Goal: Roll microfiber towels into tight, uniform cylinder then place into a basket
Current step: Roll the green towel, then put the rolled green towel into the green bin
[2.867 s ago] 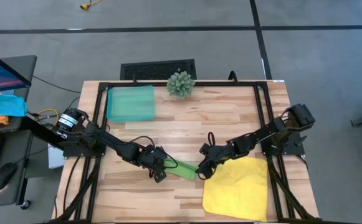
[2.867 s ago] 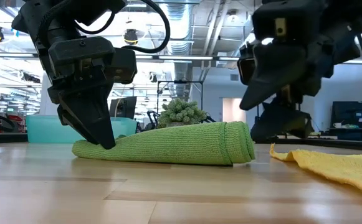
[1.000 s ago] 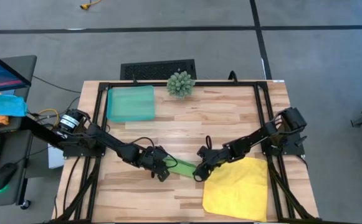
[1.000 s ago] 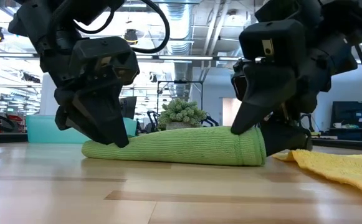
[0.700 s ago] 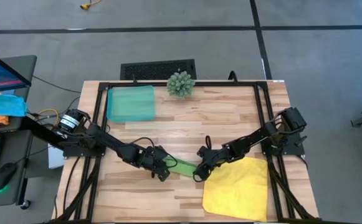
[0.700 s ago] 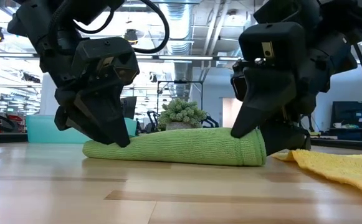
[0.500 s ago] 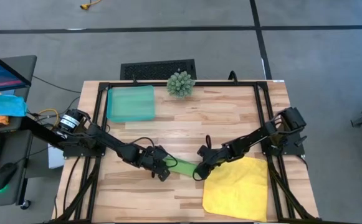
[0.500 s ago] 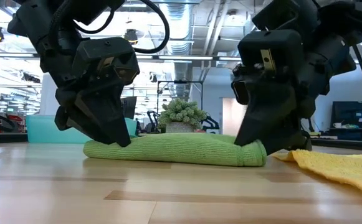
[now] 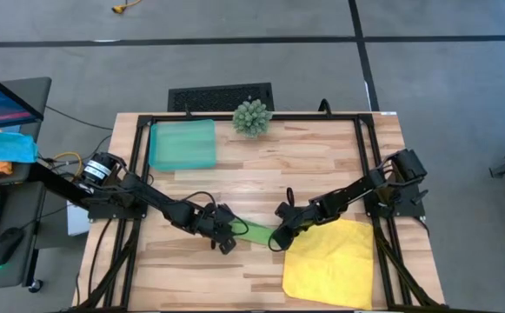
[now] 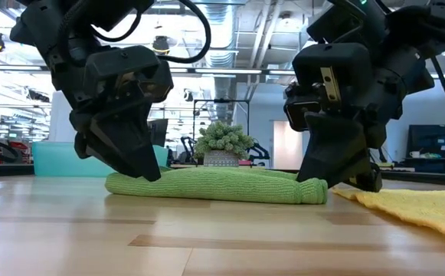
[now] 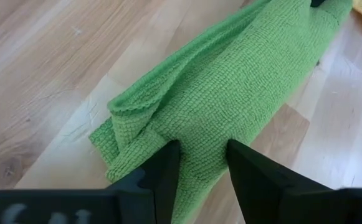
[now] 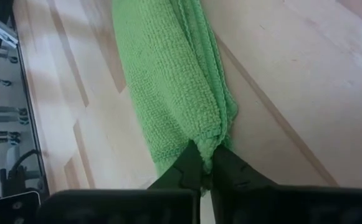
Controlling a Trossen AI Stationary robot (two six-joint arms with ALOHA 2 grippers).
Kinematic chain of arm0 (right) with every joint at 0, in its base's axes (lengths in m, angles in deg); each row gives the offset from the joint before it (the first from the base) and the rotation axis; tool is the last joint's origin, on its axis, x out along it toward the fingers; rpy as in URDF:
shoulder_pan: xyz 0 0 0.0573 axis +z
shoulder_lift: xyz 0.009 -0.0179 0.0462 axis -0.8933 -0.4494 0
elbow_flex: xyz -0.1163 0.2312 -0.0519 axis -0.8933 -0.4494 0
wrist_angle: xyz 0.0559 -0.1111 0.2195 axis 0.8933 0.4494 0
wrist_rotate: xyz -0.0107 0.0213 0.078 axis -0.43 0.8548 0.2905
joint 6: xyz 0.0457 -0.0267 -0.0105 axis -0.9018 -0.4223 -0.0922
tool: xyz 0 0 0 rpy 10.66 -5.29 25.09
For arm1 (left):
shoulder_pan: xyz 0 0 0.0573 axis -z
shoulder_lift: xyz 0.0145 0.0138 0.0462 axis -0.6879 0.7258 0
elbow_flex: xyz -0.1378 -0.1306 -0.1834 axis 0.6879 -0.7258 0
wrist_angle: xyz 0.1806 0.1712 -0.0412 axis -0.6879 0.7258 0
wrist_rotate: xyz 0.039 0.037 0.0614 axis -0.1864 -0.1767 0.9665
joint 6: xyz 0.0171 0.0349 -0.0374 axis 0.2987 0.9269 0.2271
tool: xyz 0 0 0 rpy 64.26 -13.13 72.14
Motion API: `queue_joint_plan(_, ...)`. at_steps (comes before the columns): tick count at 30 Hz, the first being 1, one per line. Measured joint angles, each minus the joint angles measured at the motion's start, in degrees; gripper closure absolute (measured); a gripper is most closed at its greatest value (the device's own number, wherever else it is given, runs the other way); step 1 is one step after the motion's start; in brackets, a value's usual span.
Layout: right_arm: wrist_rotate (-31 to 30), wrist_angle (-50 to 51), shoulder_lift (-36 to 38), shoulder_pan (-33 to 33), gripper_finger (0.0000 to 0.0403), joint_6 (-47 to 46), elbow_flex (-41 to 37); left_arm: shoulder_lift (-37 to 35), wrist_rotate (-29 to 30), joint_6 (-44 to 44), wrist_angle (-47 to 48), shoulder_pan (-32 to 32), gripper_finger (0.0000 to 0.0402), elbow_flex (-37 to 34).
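The soft green rolled cloth (image 9: 254, 234) lies on the wooden counter (image 9: 261, 165) low in the middle, with the left gripper (image 9: 226, 235) and right gripper (image 9: 275, 238) jaws pinching each end, probably so the roll stays tight for lifting.

Two towels (image 9: 254, 233); one basket (image 9: 182, 144); one plant (image 9: 252, 117); two arms (image 9: 161, 204)

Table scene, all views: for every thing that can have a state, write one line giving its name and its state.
Green towel: rolled into a long bundle, lying on the table, held at both ends.
Yellow towel: spread flat, unrolled.
Basket: on the table's far left corner, no towel in it.
Left gripper: closed on one end of the green towel.
Right gripper: pinched on the towel's other end.
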Motion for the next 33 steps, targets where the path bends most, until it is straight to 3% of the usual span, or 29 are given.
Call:
queue_joint_plan(4, 0.0, 0.3, 0.0, 0.0, 0.0384, 0.4, 0.0, 0.0, 0.0, 5.3, 0.2, 0.0, 0.0244, 0.0)
queue_joint_plan(9, -0.2, 0.3, 0.0, 0.1, 0.0389, 0.5, 0.0, -0.1, -0.3, 5.7, 0.9, 0.0, 0.0199, 0.1)
queue_joint_plan(15, -0.2, 0.3, 0.0, 0.1, 0.0375, 0.5, 0.0, -0.7, -8.8, 9.8, 1.0, -1.7, 0.0165, 0.1)
queue_joint_plan(19, -0.2, 0.3, 0.0, 0.1, 0.0389, 0.7, 0.0, -3.2, -10.4, 13.0, 2.8, -1.9, 0.0165, -0.1)
queue_joint_plan(28, -0.2, 0.4, -0.1, 0.1, 0.0380, 1.5, 0.0, -15.1, -3.9, 17.4, 12.6, -2.5, 0.0168, -0.2)
queue_joint_plan(33, -0.2, 0.5, -0.1, 0.1, 0.0388, 1.9, -0.1, -17.2, -2.4, 20.1, 13.1, -4.5, 0.0168, -0.1)
